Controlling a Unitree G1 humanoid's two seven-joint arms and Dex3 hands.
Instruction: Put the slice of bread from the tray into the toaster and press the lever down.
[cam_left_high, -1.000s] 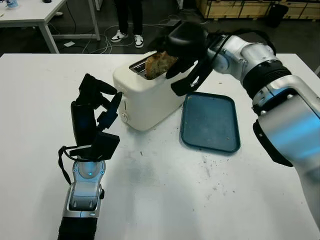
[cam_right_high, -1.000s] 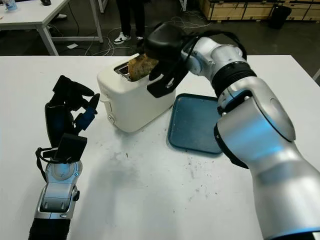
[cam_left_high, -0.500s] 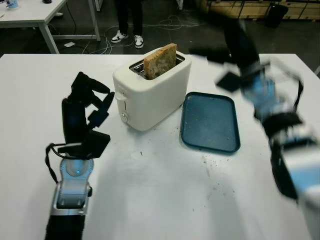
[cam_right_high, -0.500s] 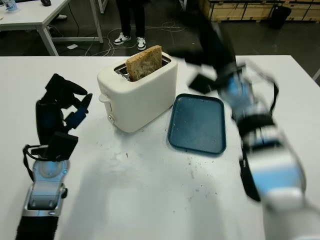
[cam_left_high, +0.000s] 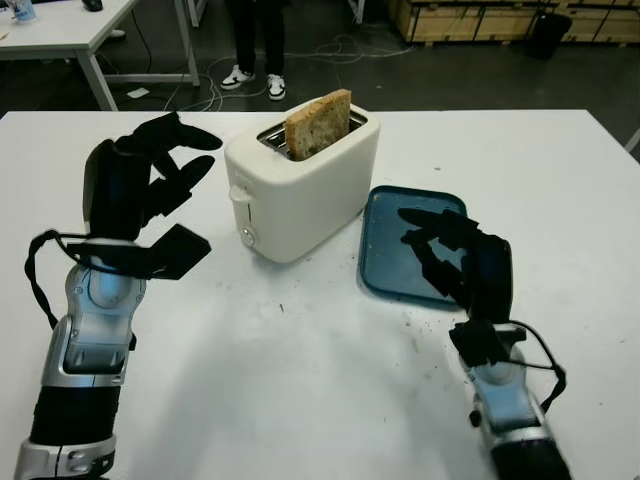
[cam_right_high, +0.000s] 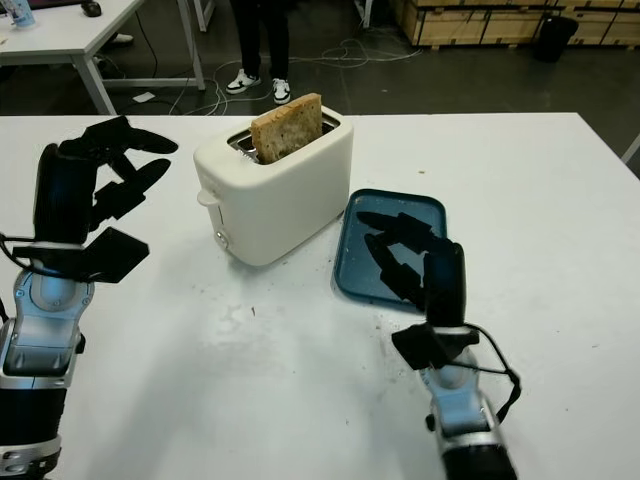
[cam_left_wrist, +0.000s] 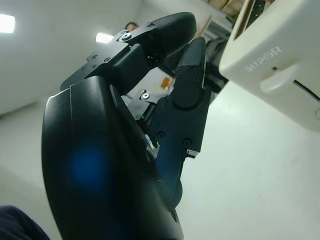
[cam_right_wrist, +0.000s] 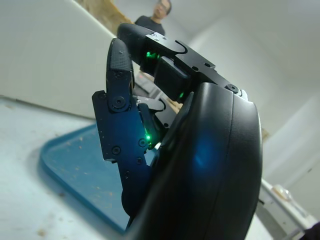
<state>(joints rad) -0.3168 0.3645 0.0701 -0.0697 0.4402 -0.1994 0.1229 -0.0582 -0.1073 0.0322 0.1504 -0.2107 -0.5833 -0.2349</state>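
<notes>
Brown bread stands in toaster; left hand open beside.

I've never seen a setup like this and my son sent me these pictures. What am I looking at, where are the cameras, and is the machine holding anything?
This is a humanoid robot with two arms, each ending in a black three-finger hand. Two pictures come from cameras in its head, looking down at a white table; the other two come from cameras at its wrists, close behind each hand. On the table stands a white toaster with a slice of bread sticking up out of its slot, the lever still up. Beside it lies a blue tray. The left hand is raised beside the toaster, open, holding nothing. The right hand is over the tray, also open. A person's legs show beyond the table.
</notes>
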